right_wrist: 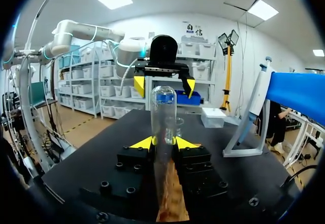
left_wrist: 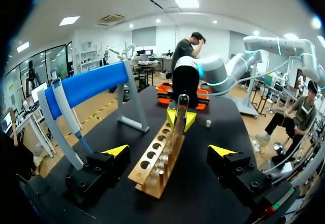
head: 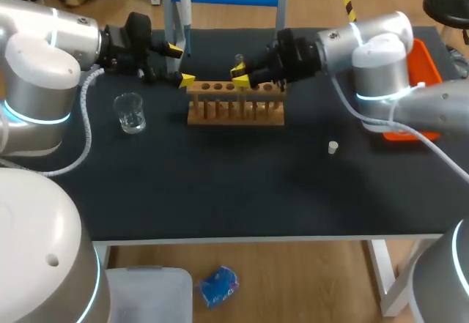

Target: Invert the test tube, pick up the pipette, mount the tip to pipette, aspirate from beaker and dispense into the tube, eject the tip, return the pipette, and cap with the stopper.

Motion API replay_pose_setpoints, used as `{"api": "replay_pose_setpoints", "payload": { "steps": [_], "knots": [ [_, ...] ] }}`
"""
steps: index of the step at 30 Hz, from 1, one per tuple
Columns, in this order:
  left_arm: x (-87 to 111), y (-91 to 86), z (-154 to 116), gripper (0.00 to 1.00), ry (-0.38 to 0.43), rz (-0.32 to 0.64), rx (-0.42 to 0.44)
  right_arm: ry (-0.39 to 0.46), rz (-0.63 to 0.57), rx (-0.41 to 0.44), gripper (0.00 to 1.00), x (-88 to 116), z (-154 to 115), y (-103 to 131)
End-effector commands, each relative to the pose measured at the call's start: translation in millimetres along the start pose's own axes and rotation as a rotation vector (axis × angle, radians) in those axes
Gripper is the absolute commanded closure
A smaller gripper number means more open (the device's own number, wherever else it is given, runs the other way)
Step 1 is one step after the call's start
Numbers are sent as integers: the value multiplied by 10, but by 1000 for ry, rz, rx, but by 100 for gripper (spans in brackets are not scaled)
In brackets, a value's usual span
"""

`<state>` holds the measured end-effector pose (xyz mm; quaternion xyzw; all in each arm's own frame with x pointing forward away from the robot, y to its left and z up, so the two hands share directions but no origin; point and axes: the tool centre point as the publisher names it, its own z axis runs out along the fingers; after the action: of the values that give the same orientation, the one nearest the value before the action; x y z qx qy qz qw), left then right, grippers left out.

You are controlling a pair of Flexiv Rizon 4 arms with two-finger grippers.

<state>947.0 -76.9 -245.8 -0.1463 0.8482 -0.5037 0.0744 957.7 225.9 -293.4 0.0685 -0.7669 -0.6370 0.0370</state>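
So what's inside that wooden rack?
One clear test tube stands upside down at the wooden rack, clamped in the right hand. Its other holes look empty. The fingers hold the tube's upper part; whether it sits in a hole is hidden.

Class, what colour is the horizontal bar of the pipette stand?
Blue; the bar shows best in the left wrist view.

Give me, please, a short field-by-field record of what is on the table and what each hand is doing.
Left hand: open, at the end of the wooden rack
Right hand: shut on test tube
Test tube: upside down at the rack
Pipette: hanging on blue stand
Beaker: near left arm, apart from rack
Stopper: loose on table, apart from rack
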Motion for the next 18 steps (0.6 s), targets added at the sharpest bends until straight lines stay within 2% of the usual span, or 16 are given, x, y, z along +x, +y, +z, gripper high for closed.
{"api": "replay_pose_setpoints", "payload": {
  "steps": [1, 18],
  "knots": [
    [-3, -6, -5, 0, 2, -1, -4, -13, 0, -17, 100, 50, -28, 12],
    [-3, -6, -5, 0, 2, -1, -4, -58, -27, -65, 100, 71, -78, 116]
  ]
}}
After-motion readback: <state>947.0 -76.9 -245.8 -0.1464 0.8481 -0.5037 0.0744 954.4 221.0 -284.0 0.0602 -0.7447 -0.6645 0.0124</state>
